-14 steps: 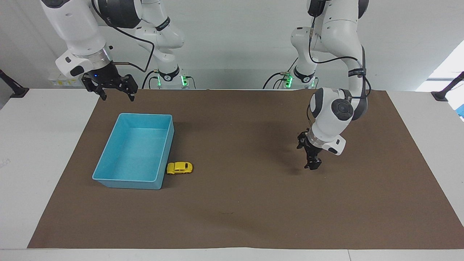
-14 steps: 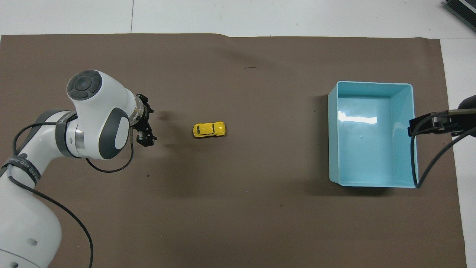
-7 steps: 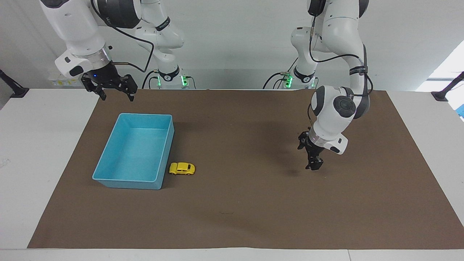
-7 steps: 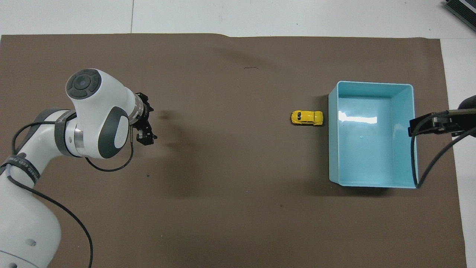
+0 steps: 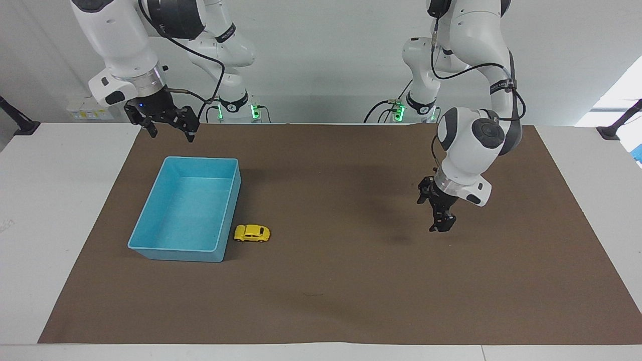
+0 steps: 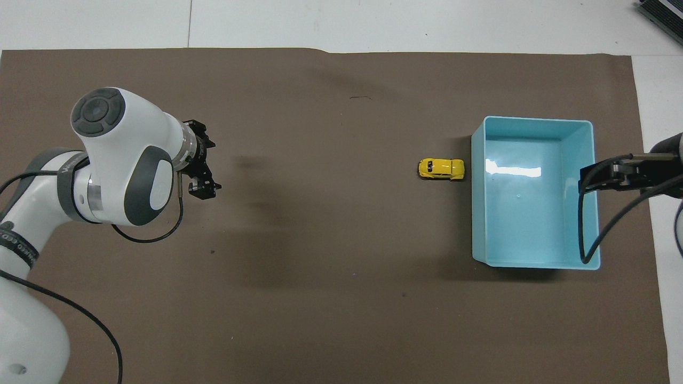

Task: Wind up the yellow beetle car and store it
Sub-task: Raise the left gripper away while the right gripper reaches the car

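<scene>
The tiny yellow beetle-shaped toy car (image 5: 252,233) sits on the brown mat (image 5: 351,281), just beside the light-blue plastic tray (image 5: 150,247), apparently not touching. The left gripper (image 5: 440,224) hangs over bare mat, jaws spread, empty. The right gripper (image 5: 170,131) waits raised by the tray, jaws spread.

A white table (image 5: 60,200) carries a brown mat (image 5: 351,281) that covers most of its top, leaving bare white margins around the mat. Above the table rises a plain pale wall (image 5: 326,60). A bright window (image 5: 619,98) glows beside the mat's corner.
</scene>
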Action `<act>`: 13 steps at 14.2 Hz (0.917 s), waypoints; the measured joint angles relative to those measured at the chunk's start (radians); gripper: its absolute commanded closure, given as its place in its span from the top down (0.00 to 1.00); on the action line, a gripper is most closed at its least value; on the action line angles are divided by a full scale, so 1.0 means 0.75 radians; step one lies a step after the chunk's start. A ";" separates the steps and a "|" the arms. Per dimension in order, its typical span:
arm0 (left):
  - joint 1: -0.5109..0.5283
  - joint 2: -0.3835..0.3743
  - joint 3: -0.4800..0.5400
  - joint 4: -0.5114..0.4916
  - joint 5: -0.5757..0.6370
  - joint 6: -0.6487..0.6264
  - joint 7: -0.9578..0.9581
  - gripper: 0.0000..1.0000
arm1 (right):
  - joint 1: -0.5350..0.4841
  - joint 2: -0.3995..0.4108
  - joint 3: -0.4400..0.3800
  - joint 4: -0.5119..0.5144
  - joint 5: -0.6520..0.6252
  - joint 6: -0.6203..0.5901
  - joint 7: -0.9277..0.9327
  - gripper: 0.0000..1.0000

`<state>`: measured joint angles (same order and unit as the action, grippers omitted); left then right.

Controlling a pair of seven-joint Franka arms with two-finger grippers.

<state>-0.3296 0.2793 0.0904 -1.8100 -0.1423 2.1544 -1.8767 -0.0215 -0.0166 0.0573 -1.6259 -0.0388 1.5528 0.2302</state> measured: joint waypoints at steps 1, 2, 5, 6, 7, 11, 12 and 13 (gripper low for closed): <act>0.002 -0.013 0.008 0.004 0.000 -0.011 0.000 1.00 | 0.011 0.000 0.004 0.000 0.000 0.000 0.060 1.00; 0.009 -0.028 0.014 0.008 0.000 -0.018 0.001 1.00 | 0.025 0.000 0.006 0.000 0.000 0.000 0.131 1.00; 0.060 -0.089 0.021 0.032 0.000 -0.055 0.040 1.00 | 0.058 0.000 0.012 0.000 0.000 0.007 0.346 1.00; 0.081 -0.119 0.022 0.039 0.000 -0.079 0.093 1.00 | 0.061 0.000 0.014 0.000 0.004 0.013 0.395 1.00; 0.098 -0.148 0.023 0.046 0.000 -0.112 0.148 1.00 | 0.061 0.000 0.015 0.000 0.022 0.013 0.434 1.00; 0.134 -0.199 0.026 0.125 0.000 -0.245 0.334 1.00 | 0.061 0.000 0.015 0.000 0.106 0.022 0.711 1.00; 0.139 -0.199 0.026 0.151 0.001 -0.269 0.382 1.00 | 0.065 0.000 0.016 0.000 0.112 0.031 0.789 1.00; 0.146 -0.199 0.026 0.176 0.001 -0.293 0.439 1.00 | 0.080 0.000 0.016 -0.001 0.116 0.041 0.867 1.00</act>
<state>-0.2200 0.1303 0.1096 -1.6777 -0.1417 1.9348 -1.5471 0.0384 -0.0167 0.0695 -1.6266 0.0480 1.5835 0.8804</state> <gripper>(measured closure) 0.000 0.000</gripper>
